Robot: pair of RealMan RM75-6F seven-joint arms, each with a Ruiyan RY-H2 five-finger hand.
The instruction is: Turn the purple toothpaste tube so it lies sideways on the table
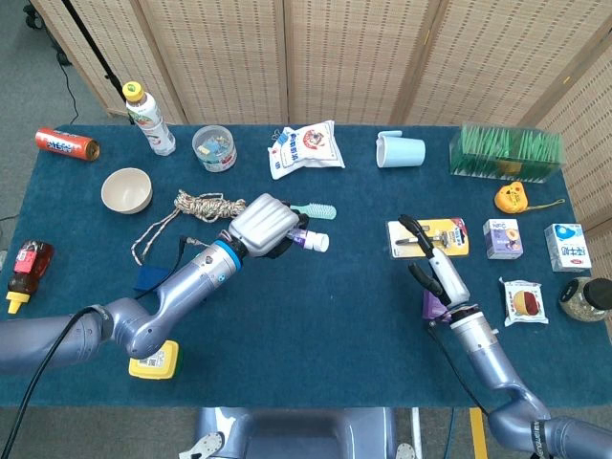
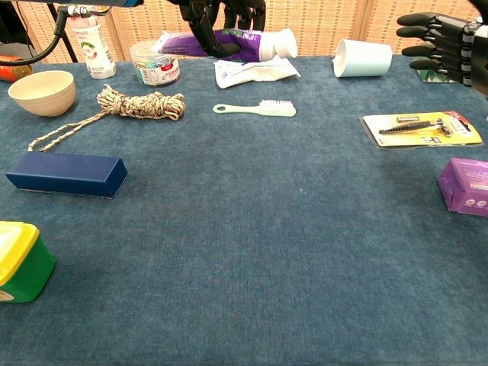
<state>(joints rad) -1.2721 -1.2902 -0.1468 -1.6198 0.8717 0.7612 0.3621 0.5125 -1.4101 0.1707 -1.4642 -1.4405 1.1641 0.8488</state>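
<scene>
Head view: left hand (image 1: 263,223) wrapped round purple toothpaste tube with white cap (image 1: 311,239), cap poking out toward table middle; tube carried above dark blue tablecloth (image 1: 316,316), just beside mint-green toothbrush (image 1: 311,210). Grip mid-body, likely so tube can be rotated before set-down. Right hand (image 1: 432,268) empty, fingers spread, moving beside yellow razor pack (image 1: 442,232), probably clear of the work.

Chest view: tube level, held aloft by dark fingers (image 2: 204,23), cap pointing right. Right hand at frame edge, fingers apart.

Left hand (image 1: 260,224) raised, fingers closed; right hand (image 1: 435,272) raised, fingers spread.
</scene>
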